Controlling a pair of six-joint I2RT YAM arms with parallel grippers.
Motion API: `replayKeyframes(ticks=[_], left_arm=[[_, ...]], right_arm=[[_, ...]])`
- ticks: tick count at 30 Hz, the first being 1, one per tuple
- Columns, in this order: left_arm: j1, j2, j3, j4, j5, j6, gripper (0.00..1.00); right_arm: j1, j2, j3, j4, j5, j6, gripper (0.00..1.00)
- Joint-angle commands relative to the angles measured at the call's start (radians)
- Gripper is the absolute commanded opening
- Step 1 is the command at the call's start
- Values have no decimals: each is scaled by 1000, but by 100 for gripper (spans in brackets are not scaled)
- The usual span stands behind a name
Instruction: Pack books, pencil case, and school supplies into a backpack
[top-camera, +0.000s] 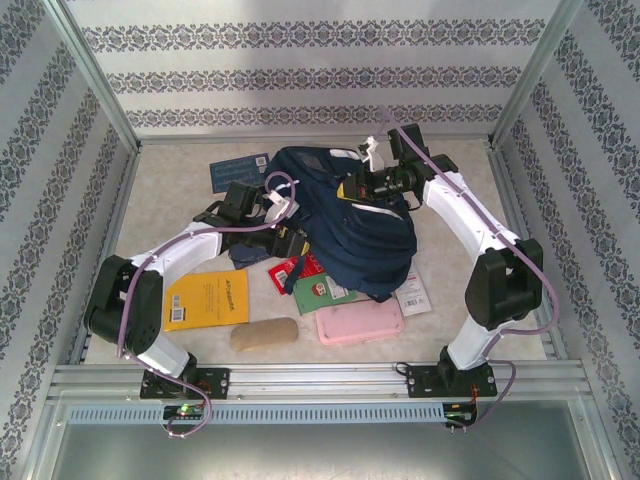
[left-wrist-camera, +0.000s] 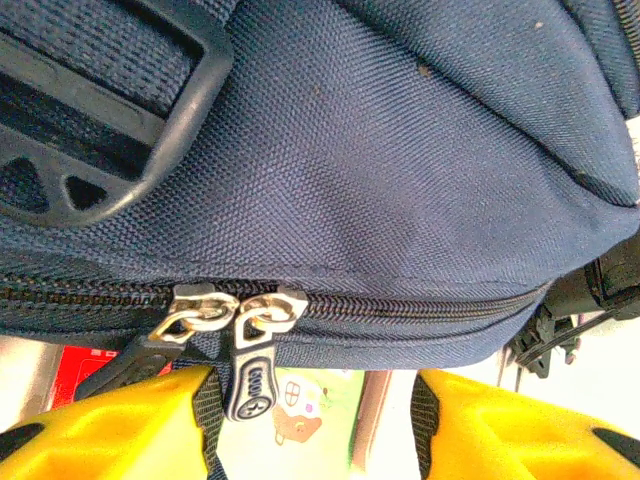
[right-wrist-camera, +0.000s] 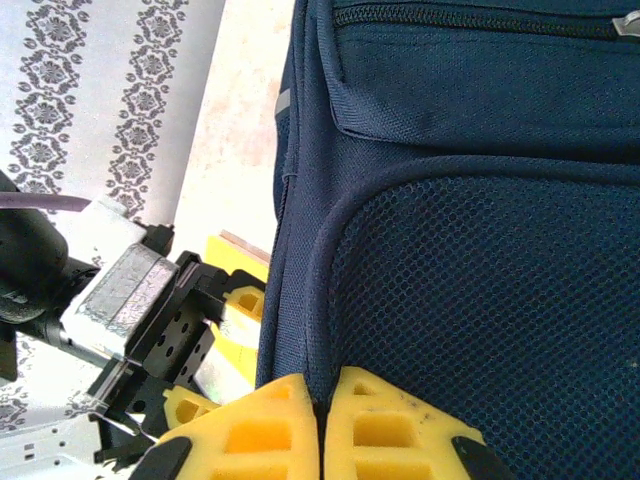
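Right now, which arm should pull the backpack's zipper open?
Left, most likely: the left gripper is open with the zipper pulls right by its fingers, while the right gripper is shut on the backpack fabric.

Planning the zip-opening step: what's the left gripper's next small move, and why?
Probably close the left gripper on the zipper pull: its jaws stand open with the pull hanging between them, the backpack is zipped shut, and the right gripper pinches its seam.

We see a pale speckled tabletop (top-camera: 165, 210), grey floral-striped walls (top-camera: 300, 70) around it, an aluminium frame rail (top-camera: 320, 378) along our near edge
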Motion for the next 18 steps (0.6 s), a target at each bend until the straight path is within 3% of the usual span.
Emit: replayKeyframes(ticks=[1, 10, 13, 18], left_arm=[[11, -10, 12, -25, -16, 29, 55], [8, 28, 55, 7, -31, 16, 52], [5, 36, 68, 8, -49, 21, 45], [6, 13, 65, 2, -86, 29, 23]], right_arm=[[-5, -64, 17, 95, -111, 31, 0], [1, -82, -11, 158, -156, 74, 0], [0, -88, -21, 165, -153, 76, 0], [-2, -84, -17, 136, -125, 51, 0]])
